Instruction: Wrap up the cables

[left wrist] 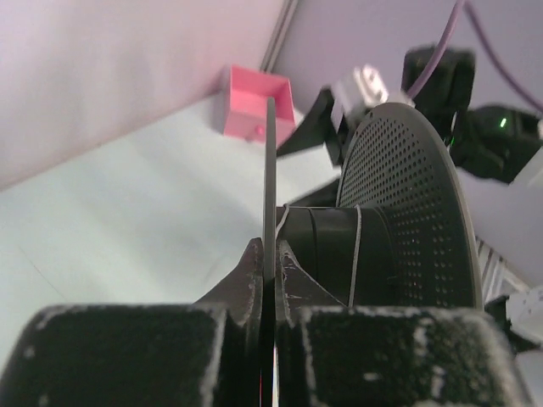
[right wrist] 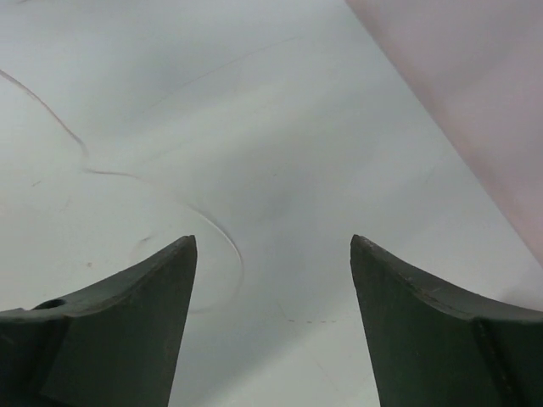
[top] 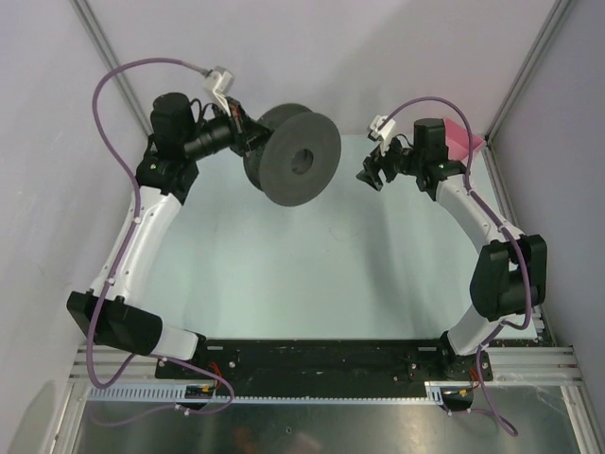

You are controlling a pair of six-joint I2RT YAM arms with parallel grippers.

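Left wrist view: left gripper (left wrist: pixel 270 254), bottom centre, is clamped on the near flange of the dark grey spool (left wrist: pixel 407 195), which it holds edge-on. One or two pale strands of the wire (left wrist: pixel 355 254) cross the hub at centre right, so some wrap looks done.

Right wrist view: right gripper (right wrist: pixel 273 242) has its jaws wide apart with nothing between them, hanging over the table (right wrist: pixel 339 102). Loose wire runs from the upper left and curls toward the lower-left finger, flat on the table.

My read is early to mid: most of the length looks unwound, and the right side needs to regrasp to feed it.

No readable text or branding anywhere, and the pink bin (left wrist: pixel 254 106) at top centre of the left wrist view is unmarked.
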